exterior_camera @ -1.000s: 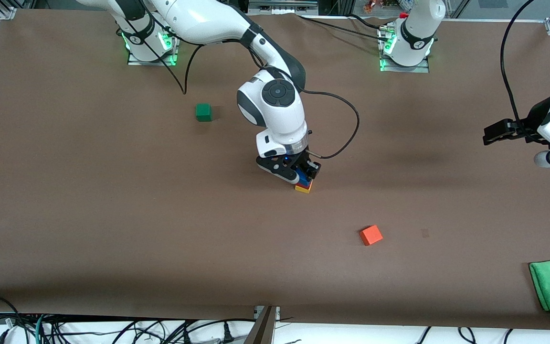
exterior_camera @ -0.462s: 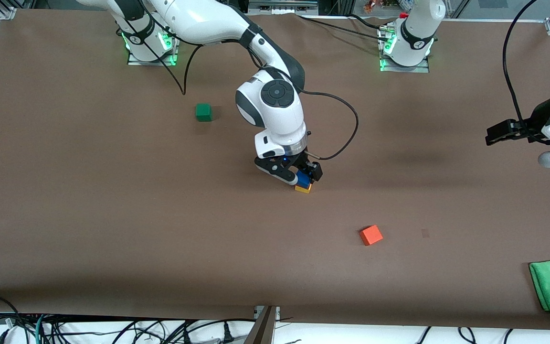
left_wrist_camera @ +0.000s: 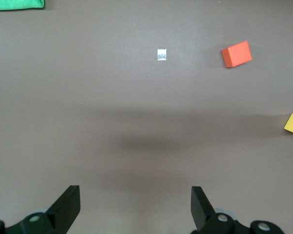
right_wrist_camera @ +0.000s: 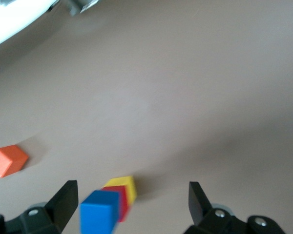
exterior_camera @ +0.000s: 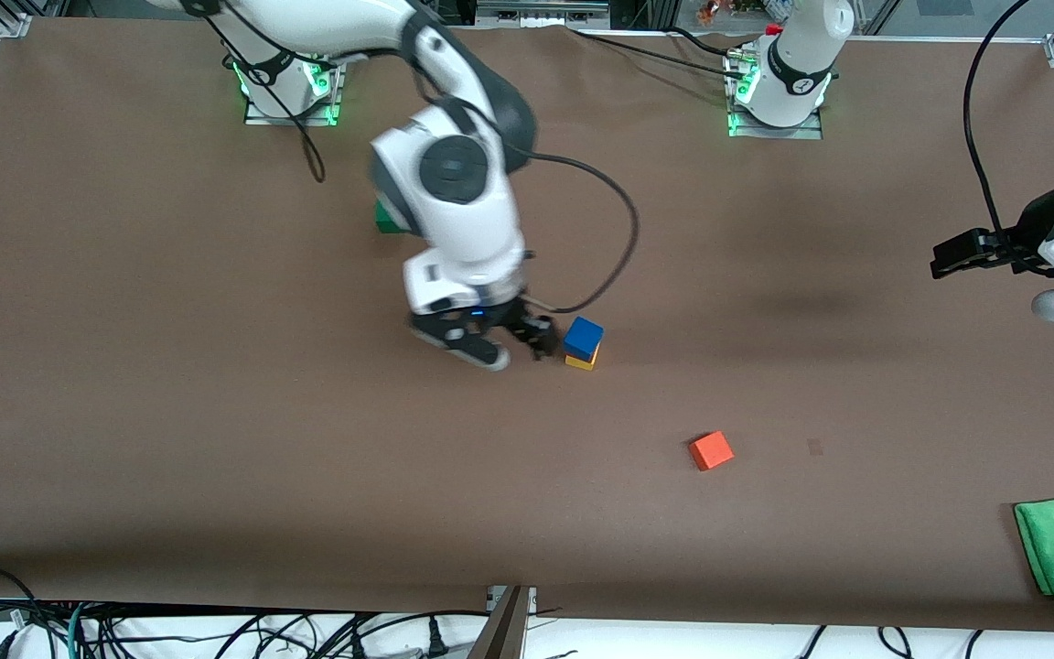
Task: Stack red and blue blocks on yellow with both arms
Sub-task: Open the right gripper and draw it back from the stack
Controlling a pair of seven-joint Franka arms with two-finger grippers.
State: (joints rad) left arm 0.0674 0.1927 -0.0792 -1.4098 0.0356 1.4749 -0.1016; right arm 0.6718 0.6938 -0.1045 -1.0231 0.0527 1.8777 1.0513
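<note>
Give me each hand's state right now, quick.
Left hand: open, empty, over bare table at the left arm's end.
Right hand: open, holding nothing, beside the stack topped by the blue block.

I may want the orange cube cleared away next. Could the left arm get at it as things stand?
Probably yes. The left end effector hangs open and empty at its end of the table, and only bare table lies between it and the orange cube. The stack stands clear of that path.

Even overhead light, soft shadows; right wrist view motion-blurred.
</note>
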